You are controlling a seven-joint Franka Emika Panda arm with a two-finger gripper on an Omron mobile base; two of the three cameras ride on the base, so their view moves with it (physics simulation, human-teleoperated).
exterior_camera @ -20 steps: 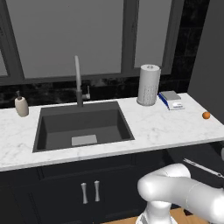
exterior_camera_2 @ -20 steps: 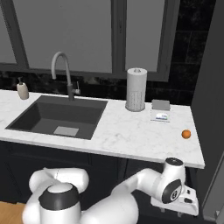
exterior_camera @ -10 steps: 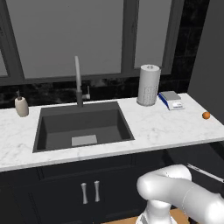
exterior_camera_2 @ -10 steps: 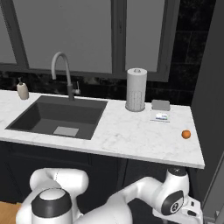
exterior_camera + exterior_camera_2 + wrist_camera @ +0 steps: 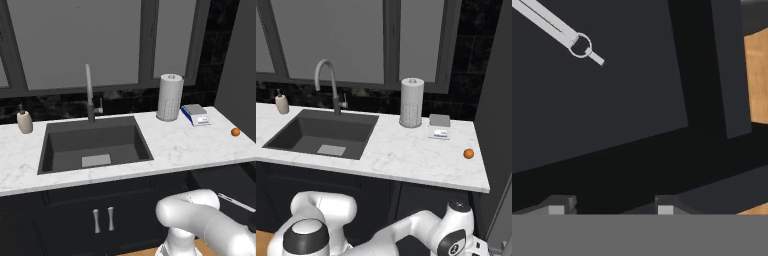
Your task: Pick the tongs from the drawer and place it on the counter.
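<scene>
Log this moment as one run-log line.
phase: pull drawer open | gripper: jaws apart, empty, over drawer | tongs: lying in drawer, untouched | counter: no tongs yet

the drawer (image 5: pixel 612 100) floor is bare around the tongs (image 5: pixel 557 30), open from above; the counter (image 5: pixel 406 155) edge overhangs its back part.

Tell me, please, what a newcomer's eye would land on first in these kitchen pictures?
Probably the dark sink basin sunk into the white marble counter, with the tall grey faucet behind it and the paper towel roll to its right. A small orange ball sits alone near the counter's right end. In the hand view, silvery tongs lie on the dark drawer floor, ahead of the gripper.
</scene>
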